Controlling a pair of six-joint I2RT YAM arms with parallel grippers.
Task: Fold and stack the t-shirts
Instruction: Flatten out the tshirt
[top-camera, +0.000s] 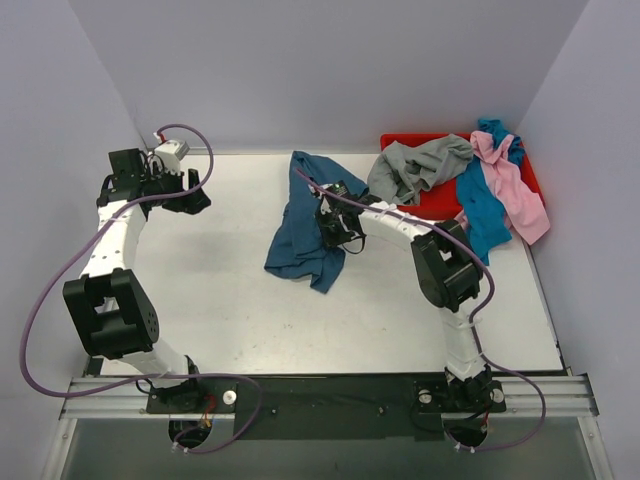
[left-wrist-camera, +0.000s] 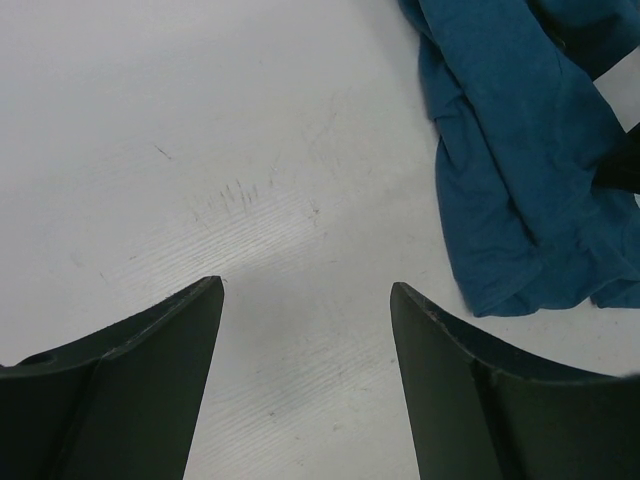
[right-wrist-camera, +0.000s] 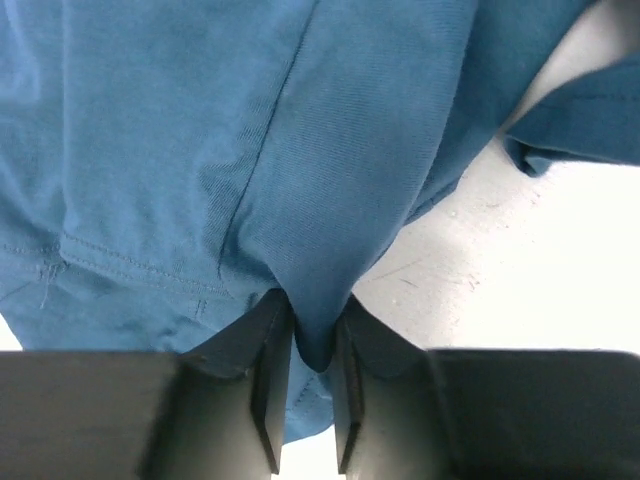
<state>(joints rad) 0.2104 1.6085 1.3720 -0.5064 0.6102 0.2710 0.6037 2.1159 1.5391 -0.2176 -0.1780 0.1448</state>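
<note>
Four t-shirts, as I see them from my station. The dark teal-blue t-shirt (top-camera: 303, 225) lies crumpled and unfolded mid-table (top-camera: 230, 290), stretched from far to near. One fold of it is pinched between the closed fingers of the right gripper (right-wrist-camera: 312, 335); my right wrist view shows a stitched seam and hem. The grey t-shirt (top-camera: 415, 165) is bunched over the left edge of the red tray (top-camera: 400, 140). The pink t-shirt (top-camera: 512, 188) drapes across the tray's right side, overlapping the brighter turquoise-blue t-shirt (top-camera: 482, 218), which spills over the near rim.
</note>
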